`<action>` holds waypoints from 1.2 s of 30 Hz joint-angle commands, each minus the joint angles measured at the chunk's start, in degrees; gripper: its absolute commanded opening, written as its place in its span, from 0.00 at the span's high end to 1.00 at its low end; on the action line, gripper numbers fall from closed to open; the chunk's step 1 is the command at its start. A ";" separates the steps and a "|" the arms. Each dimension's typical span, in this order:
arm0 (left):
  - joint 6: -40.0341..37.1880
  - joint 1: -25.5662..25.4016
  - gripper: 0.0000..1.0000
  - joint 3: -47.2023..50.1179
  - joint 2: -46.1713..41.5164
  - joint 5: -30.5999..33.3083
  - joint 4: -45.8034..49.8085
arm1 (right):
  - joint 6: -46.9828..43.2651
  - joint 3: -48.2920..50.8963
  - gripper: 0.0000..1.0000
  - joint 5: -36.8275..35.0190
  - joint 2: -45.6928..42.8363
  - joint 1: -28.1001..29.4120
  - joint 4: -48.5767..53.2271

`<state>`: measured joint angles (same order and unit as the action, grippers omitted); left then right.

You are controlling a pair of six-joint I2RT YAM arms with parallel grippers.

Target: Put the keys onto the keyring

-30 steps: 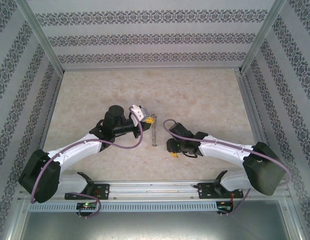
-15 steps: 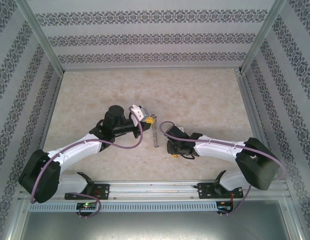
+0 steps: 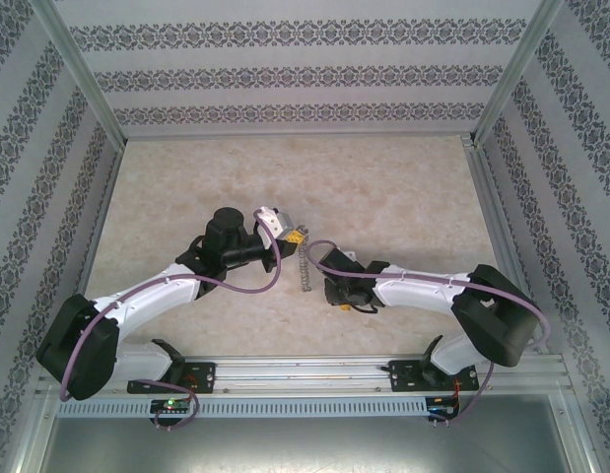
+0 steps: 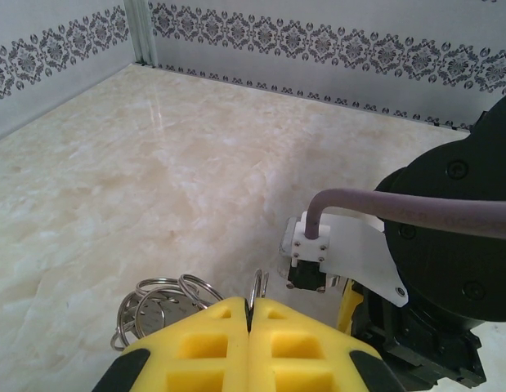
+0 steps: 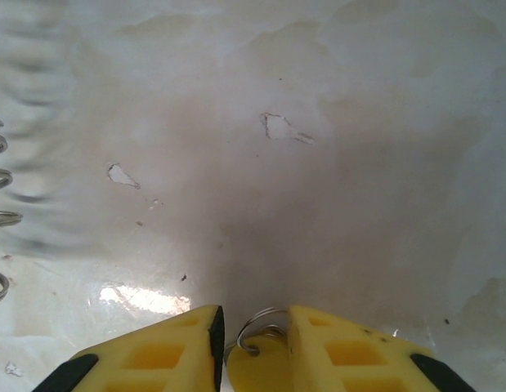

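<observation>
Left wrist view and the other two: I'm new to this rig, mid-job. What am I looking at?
Two robot arms stand at the near edge of a table. The top view looks down from behind them: left arm on the left, right arm on the right. Each wrist view looks out past that arm's yellow jaws. The left jaws are shut on the thin metal keyring, small rings bunched beside it. Between the right jaws lies a key with a yellow head; whether they grip it, I cannot tell.

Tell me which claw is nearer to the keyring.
Left. The left claw is shut on the far end of the keyring; the right claw stands beside it on the right, apart, a key between its fingers.
</observation>
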<state>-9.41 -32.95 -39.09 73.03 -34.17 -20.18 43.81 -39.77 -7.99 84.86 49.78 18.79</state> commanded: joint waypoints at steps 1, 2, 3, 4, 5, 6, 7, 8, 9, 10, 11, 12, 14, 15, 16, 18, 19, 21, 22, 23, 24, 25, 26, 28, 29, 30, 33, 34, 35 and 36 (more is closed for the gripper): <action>-0.59 -0.72 1.00 0.21 -1.36 0.07 -3.75 | 0.66 -0.76 0.76 -2.07 0.27 0.58 1.54; -0.61 -0.71 1.00 0.23 -1.36 0.02 -3.74 | 0.58 -0.67 0.78 -2.08 0.13 0.61 1.59; -0.53 -0.72 1.00 0.31 -1.32 0.05 -3.83 | 0.63 -0.58 0.80 -2.13 -0.08 0.61 1.69; -0.52 -0.71 1.00 0.29 -1.25 0.02 -3.87 | 0.60 -0.53 0.83 -2.20 -0.31 0.71 1.81; -0.52 -0.67 1.00 0.25 -1.25 -0.01 -3.89 | 0.57 -0.49 0.85 -2.22 -0.69 0.67 1.86; -0.52 -0.71 1.00 0.20 -1.23 -0.02 -3.89 | 0.55 -0.42 0.88 -2.37 -1.06 0.67 1.93; -0.44 -0.71 1.00 0.18 -1.21 -0.09 -3.98 | 0.58 -0.40 0.91 -2.47 -1.49 0.67 2.16; -0.37 -0.72 1.00 0.20 -1.20 -0.18 -4.07 | 0.49 -0.47 0.93 -2.55 -1.89 0.67 2.44; -0.35 -0.71 1.00 0.23 -1.08 -0.12 -4.23 | 0.34 -0.46 0.95 -2.70 -2.36 0.67 2.82; -0.26 -0.71 1.00 0.23 -1.07 -0.10 -4.36 | 0.31 -0.48 0.96 -2.83 -2.87 0.72 3.19; -0.19 -0.71 1.00 0.17 -0.99 -0.18 -4.46 | 0.26 -0.56 0.98 -3.02 -3.40 0.67 3.50; -0.17 -0.71 1.00 0.21 -1.11 -0.17 -4.59 | 0.20 -0.52 1.00 -3.19 -3.88 0.67 3.78; -0.09 -0.69 1.00 0.39 -1.14 -0.19 -4.68 | 0.01 -0.41 1.00 -3.52 -4.91 0.67 3.97; -0.08 -0.71 1.00 0.49 -1.18 -0.20 -4.84 | -0.03 -0.32 1.00 -3.76 -5.27 0.63 3.98; -0.08 -0.71 1.00 0.57 -1.19 -0.26 -4.97 | -0.06 -0.24 1.00 -3.92 -5.49 0.66 3.95; -0.19 -0.71 1.00 0.68 -1.23 -0.20 -5.11 | -0.09 -0.29 1.00 -4.09 -5.60 0.71 4.15; -0.10 -0.71 1.00 0.64 -1.29 -0.30 -5.25 | -0.13 -0.31 1.00 -4.03 -5.50 0.67 4.07; 0.20 -0.71 1.00 0.59 -1.10 -0.47 -5.47 | -0.22 -0.31 1.00 -3.62 -5.36 0.65 3.79; 0.35 -0.71 1.00 0.44 -1.03 -0.72 -5.54 | -0.22 -0.27 1.00 -3.46 -5.32 0.61 3.68; 0.53 -0.71 1.00 0.43 -0.99 -0.82 -5.49 | -0.31 -0.18 1.00 -3.42 -5.40 0.66 3.48; 0.53 -0.71 1.00 0.55 -1.13 -0.89 -5.48 | -0.31 0.07 1.00 -3.50 -5.62 0.67 3.24; 0.52 -0.71 1.00 0.56 -1.22 -0.84 -5.57 | -0.22 0.34 1.00 -3.61 -5.84 0.67 2.95; 0.41 -0.71 1.00 0.59 -1.33 -0.68 -5.29 | -0.27 0.48 1.00 -3.72 -6.11 0.59 2.75; 0.27 -0.71 1.00 0.68 -1.62 -0.30 -5.22 | -0.46 0.89 1.00 -3.84 -6.81 0.52 2.23; 0.35 -0.71 1.00 0.71 -1.52 -0.28 -5.43 | -0.42 1.13 1.00 -3.83 -7.11 0.49 2.02; 0.52 -0.71 1.00 0.56 -1.48 -0.32 -5.59 | -0.46 1.46 1.00 -3.72 -7.33 0.28 1.66; 0.78 -0.71 1.00 0.24 -1.35 -0.39 -5.09 | -0.62 2.63 1.00 -3.29 -8.83 -0.24 0.66; 0.86 -0.72 1.00 0.36 -1.37 -0.37 -5.30 | -0.79 3.12 1.00 -3.02 -9.36 -0.52 0.43; 1.06 -0.71 1.00 0.42 -1.32 -0.37 -5.50 | -0.91 3.52 1.00 -2.79 -9.97 -0.81 0.13; 1.11 -0.71 1.00 0.56 -1.33 -0.28 -5.65 | -1.10 4.20 1.00 -2.55 -10.68 -1.27 -0.34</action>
<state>-9.15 -32.95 -38.74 73.03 -34.20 -21.93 43.51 -37.15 -10.17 76.03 49.39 19.57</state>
